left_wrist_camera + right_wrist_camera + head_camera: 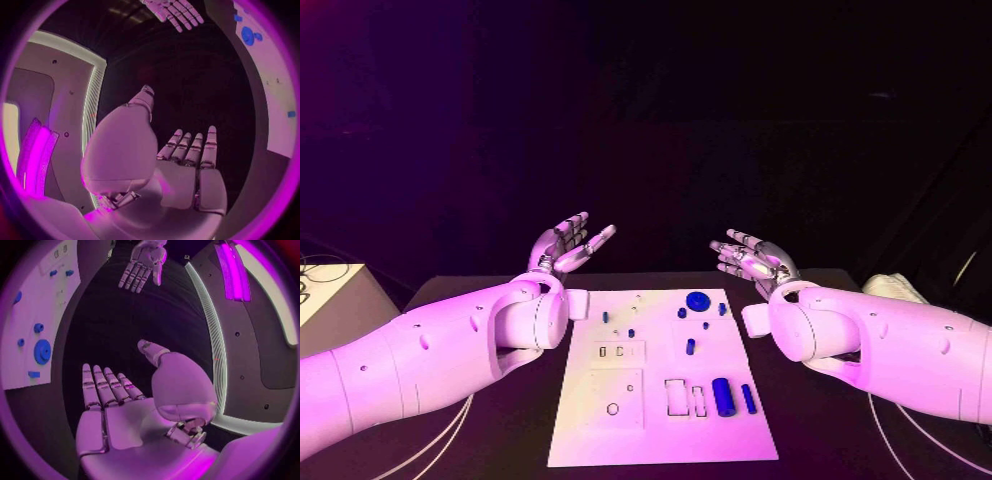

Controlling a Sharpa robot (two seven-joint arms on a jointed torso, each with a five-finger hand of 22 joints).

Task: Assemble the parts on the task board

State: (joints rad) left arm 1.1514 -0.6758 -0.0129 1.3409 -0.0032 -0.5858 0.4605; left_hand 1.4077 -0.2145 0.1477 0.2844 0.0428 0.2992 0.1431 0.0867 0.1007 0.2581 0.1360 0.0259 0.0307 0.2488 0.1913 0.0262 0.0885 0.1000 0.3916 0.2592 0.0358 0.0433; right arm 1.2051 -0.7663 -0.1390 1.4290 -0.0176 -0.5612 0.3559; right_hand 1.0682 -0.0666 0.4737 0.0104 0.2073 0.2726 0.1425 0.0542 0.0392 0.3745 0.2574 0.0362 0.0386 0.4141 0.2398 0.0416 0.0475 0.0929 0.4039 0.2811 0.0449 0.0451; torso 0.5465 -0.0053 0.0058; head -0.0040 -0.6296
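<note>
Both empty, fingers spread, the left hand and right hand flanked the task board; its blue parts between them wanted a careful pinch.

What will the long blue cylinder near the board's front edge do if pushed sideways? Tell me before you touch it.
The long blue cylinder lies on its side on the task board, so it would probably roll across the smooth plate. It looks rigid and small, likely light. A slim blue pin beside it could get knocked.

Arms: smooth white rounded shells, small dark screw holes along the forearms, bulbous wrist housings. Left hand and right hand: silver, segmented fingers, flat metallic palm plates. Thin pale cables trail beneath both forearms.
</note>
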